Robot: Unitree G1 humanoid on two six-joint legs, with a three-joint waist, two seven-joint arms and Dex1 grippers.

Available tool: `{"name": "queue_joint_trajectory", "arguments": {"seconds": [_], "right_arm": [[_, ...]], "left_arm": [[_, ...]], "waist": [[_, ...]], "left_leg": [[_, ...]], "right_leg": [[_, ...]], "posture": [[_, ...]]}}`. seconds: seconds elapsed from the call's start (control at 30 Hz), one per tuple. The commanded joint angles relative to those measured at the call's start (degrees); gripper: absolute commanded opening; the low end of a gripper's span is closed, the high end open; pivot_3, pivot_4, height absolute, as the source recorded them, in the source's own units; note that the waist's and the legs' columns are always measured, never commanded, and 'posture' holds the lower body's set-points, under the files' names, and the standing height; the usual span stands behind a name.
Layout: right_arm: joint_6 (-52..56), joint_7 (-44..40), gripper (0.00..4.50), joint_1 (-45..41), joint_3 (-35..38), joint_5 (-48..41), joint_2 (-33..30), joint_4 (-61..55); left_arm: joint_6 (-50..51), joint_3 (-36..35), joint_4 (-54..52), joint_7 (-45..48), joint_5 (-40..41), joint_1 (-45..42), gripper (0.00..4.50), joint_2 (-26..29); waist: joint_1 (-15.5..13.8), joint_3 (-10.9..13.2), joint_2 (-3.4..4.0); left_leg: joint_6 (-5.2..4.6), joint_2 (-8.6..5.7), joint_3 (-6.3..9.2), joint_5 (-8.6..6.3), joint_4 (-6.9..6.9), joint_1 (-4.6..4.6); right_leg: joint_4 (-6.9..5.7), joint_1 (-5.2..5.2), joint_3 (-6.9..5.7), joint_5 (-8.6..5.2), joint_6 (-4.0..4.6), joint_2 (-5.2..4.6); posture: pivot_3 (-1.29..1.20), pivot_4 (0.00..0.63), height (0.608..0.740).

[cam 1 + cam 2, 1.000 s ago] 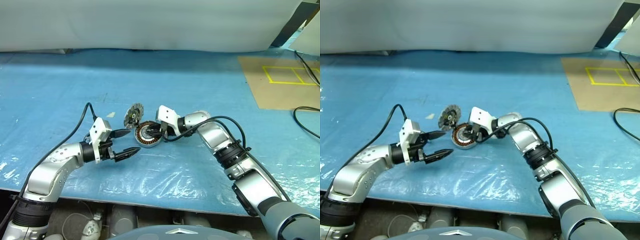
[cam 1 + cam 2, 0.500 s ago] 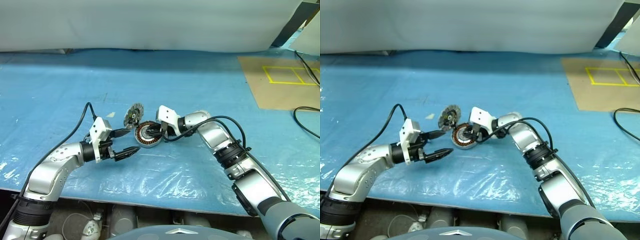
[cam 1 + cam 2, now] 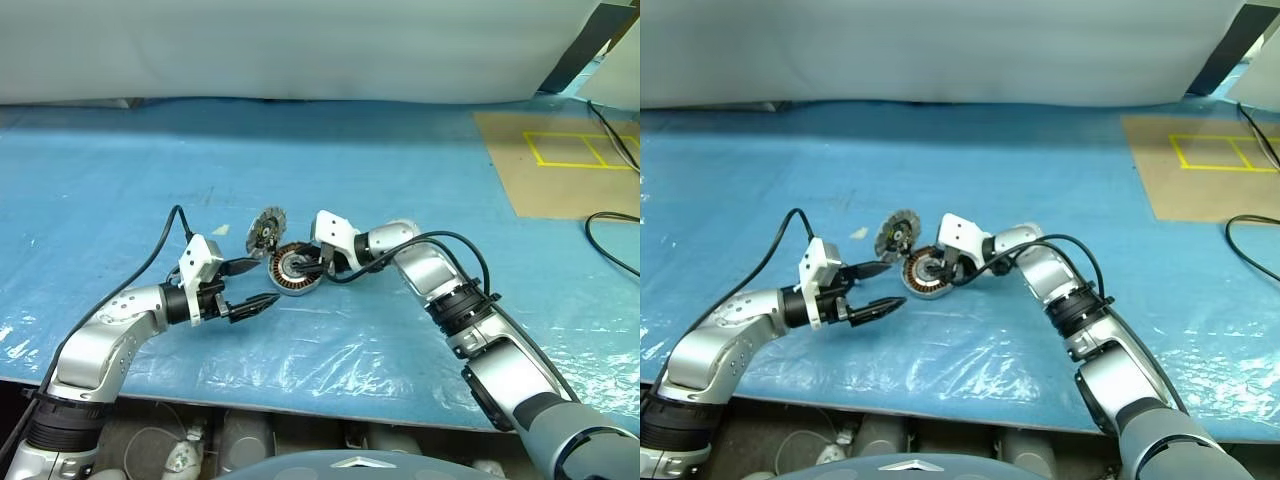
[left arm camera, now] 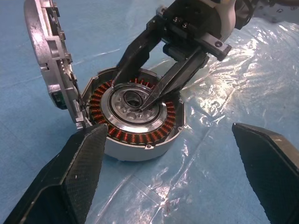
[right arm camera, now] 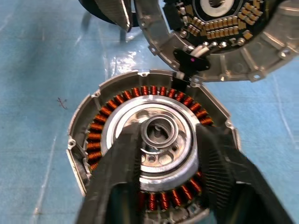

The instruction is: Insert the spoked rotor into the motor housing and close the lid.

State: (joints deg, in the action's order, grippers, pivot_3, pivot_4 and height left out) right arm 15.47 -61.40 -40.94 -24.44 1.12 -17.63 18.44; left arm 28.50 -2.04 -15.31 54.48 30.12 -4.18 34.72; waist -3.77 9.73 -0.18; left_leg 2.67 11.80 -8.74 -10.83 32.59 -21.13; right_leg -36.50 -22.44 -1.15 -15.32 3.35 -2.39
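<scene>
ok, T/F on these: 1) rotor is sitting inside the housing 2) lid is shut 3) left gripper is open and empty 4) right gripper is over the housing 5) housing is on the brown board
1) True: the rotor sits inside the housing's copper ring.
2) False: the lid stands open, tilted up at the housing's edge.
3) True: the left gripper is open and holds nothing.
4) True: the right gripper has open fingers straddling the rotor's hub.
5) False: the housing rests on the blue sheet; the brown board is far off.
</scene>
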Motion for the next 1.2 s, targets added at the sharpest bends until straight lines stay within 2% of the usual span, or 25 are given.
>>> {"name": "queue_joint_trajectory", "arguments": {"seconds": [0.03,0.33,0.43,0.6,0.93,1.2], "right_arm": [[0.8,-1.7,2.23,-0.4,0.0,-0.8,0.1,-0.9],[6.3,-3.6,2.23,-1.9,5.6,-8.0,1.9,-4.7],[7.1,-3.2,1.68,-1.6,6.3,-8.6,2.2,-4.8],[6.6,-3.1,0.02,-0.2,4.6,-7.5,1.8,-4.5],[5.5,-0.7,0.02,-0.3,4.4,-7.1,2.9,-2.5],[1.8,3.0,0.02,1.5,-0.5,-0.1,3.1,5.6]], "left_arm": [[-1.0,-0.5,-0.7,0.1,0.2,-0.1,4.5,0.3],[-0.9,-0.4,-0.2,0.4,0.2,-0.8,4.5,0.4],[-0.9,-0.3,-0.2,0.5,0.3,-0.8,4.5,0.4],[-0.8,-0.3,-0.3,0.6,0.4,-0.7,4.5,0.4],[-0.8,-0.1,-0.4,0.6,0.4,-0.8,4.5,0.4],[-0.9,0.2,-0.4,0.5,0.3,-1.0,4.5,0.1]], "waist": [[0.0,0.0,0.0],[0.1,0.0,0.0],[0.0,0.0,0.0],[-0.1,0.0,0.0],[0.0,0.0,0.0],[0.0,0.0,-0.01]], "left_leg": [[0.0,0.0,0.0,0.0,-0.01,-0.01],[0.0,0.0,0.0,0.0,-0.02,-0.05],[-0.01,0.01,0.0,0.0,-0.01,-0.05],[0.0,0.01,0.0,0.0,-0.01,-0.06],[0.0,0.01,0.0,0.0,-0.01,-0.06],[0.0,0.0,0.0,0.0,-0.02,0.02]], "right_leg": [[0.0,-0.02,0.0,0.0,0.0,0.0],[-0.02,-0.07,0.0,0.0,0.0,0.01],[-0.02,-0.07,0.0,0.0,0.01,0.01],[-0.01,-0.07,0.0,0.0,0.01,-0.01],[-0.01,-0.07,0.0,0.0,0.01,0.0],[-0.01,0.01,0.0,0.0,0.01,-0.01]], "posture": [[0.0,0.15,0.74],[0.0,0.15,0.74],[0.0,0.15,0.74],[0.0,0.15,0.74],[0.0,0.15,0.74],[0.0,0.15,0.74]]}}
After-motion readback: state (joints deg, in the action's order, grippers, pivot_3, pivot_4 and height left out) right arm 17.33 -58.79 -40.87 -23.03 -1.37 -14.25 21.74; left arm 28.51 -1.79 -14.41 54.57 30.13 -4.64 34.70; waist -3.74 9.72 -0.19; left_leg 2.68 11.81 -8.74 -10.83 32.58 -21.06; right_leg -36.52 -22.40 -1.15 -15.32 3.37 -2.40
